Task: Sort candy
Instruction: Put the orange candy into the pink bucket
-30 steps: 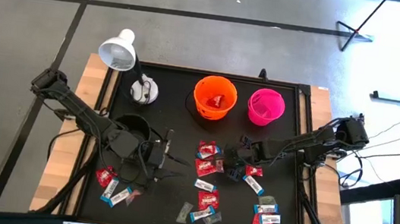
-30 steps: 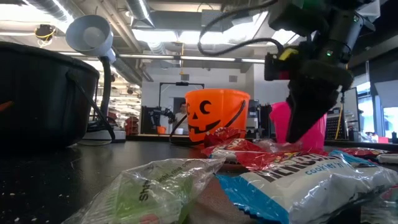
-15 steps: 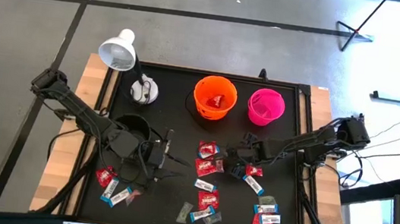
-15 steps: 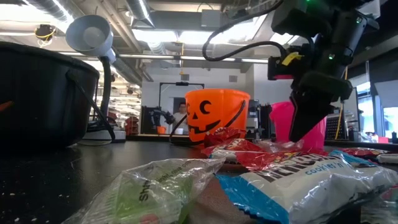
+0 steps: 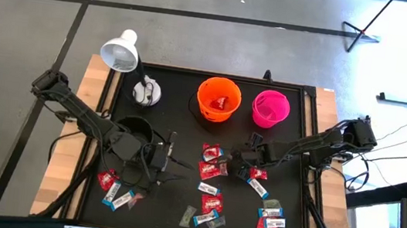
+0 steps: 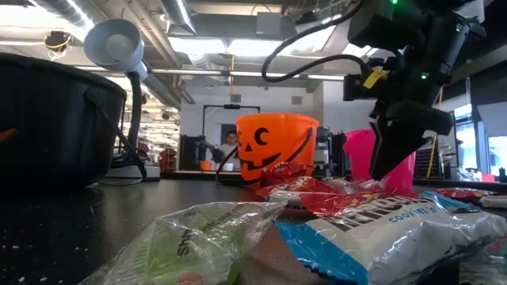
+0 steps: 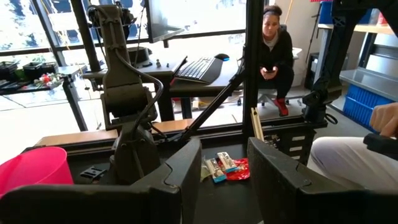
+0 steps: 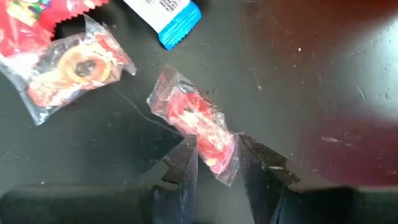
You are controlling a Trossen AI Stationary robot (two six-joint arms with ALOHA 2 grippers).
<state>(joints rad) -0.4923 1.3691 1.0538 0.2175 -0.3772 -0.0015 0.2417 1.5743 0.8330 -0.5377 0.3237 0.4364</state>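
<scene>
Black bench (image 5: 183, 88): candy (image 5: 210, 185) scattered; office room behind.
Red candy (image 8: 202, 127): lying between right tool (image 8: 217, 165) fingers.
Left tool (image 7: 222, 171): open, empty.

Table top (image 5: 187, 120): black, matt, w/ fine scratches; bare pale wood at its sides (image 5: 94, 89). Candy (image 8: 202, 127): crinkly, shiny plastic wrappers, some see-through. Orange bucket (image 6: 273, 146) & pink bucket (image 5: 270, 109): smooth, glossy plastic. Black bucket (image 6: 47, 119): dull plastic. Lamp (image 5: 120, 51): smooth white shade. Right gripper (image 8: 214, 168) fingers (image 8: 183, 165): dark, matt, hard.
</scene>
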